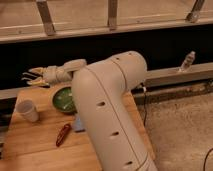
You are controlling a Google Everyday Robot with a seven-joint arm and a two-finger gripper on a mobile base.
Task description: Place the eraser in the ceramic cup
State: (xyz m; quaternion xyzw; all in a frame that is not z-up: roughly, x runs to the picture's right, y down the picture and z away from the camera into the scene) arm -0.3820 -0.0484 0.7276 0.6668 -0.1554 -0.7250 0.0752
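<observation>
The white ceramic cup (pixel 27 110) stands upright on the left side of the wooden table (pixel 35 145). My gripper (pixel 31 76) is raised above the table's back left edge, up and slightly right of the cup, against the dark background. The eraser does not show anywhere on the table; whether it sits in the gripper cannot be told against the dark. My big white arm (pixel 112 110) fills the middle of the view and hides the table's right part.
A green bowl (pixel 63 99) sits right of the cup, partly behind the arm. A slim red object (pixel 63 134) lies in front of it. A blue-grey pad (pixel 78 123) peeks out by the arm. A bottle (pixel 187 61) stands on the ledge at right.
</observation>
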